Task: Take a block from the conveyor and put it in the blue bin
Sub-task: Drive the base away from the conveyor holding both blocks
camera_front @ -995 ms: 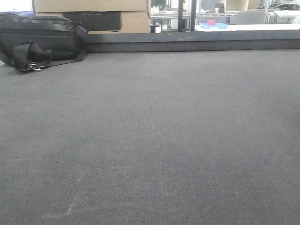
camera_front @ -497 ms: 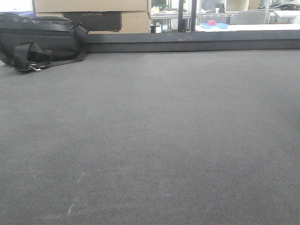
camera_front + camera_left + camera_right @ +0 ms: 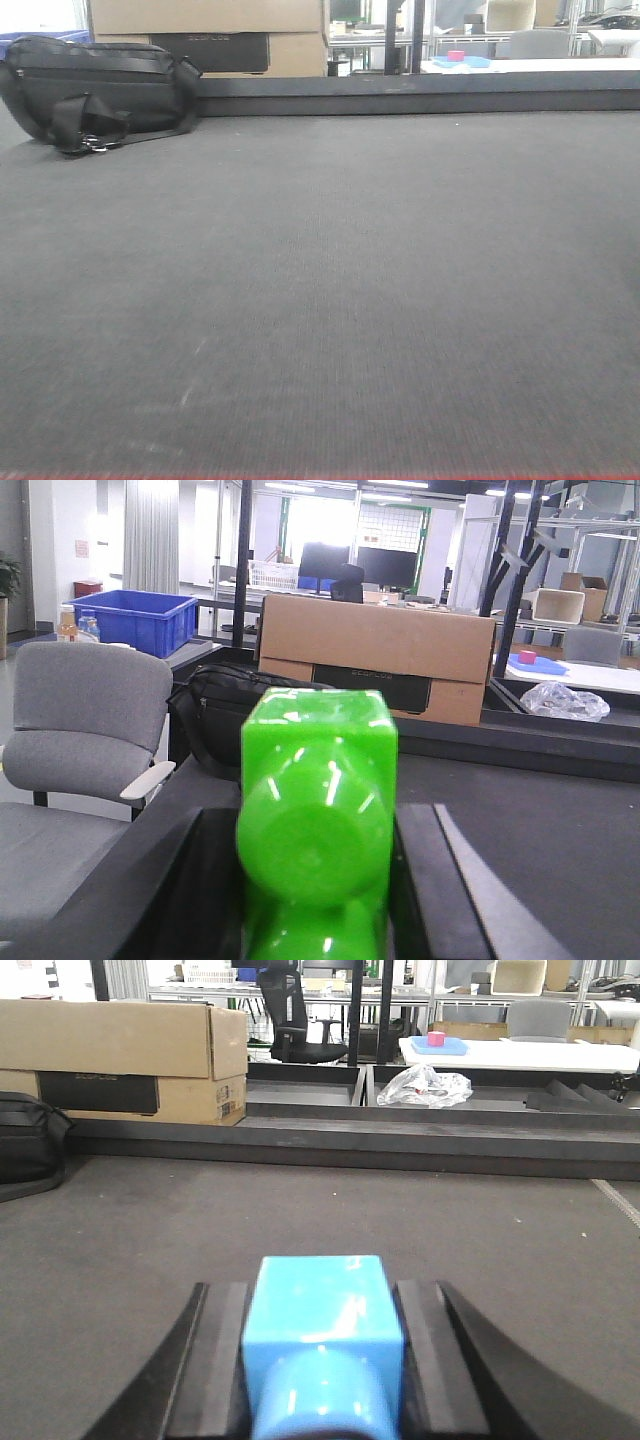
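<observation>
Black bag (image 3: pixel 100 90) sits slightly further right in front view vs 0.5 s ago. L gripper (image 3: pixel 315 825) clamps green block (image 3: pixel 318 770); R gripper (image 3: pixel 322 1295) clamps blue block (image 3: pixel 322 1315) above conveyor (image 3: pixel 320 280). Blue bin (image 3: pixel 130 620) stands behind grey chair (image 3: pixel 85 715).

I find the conveyor (image 3: pixel 330 300) open from near edge to far rail (image 3: pixel 450 97). 1 obstacle lies on it: a black bag (image 3: pixel 100 92) at far left, by the rail's end. A cardboard box (image 3: pixel 205 18) stands beyond the rail.
</observation>
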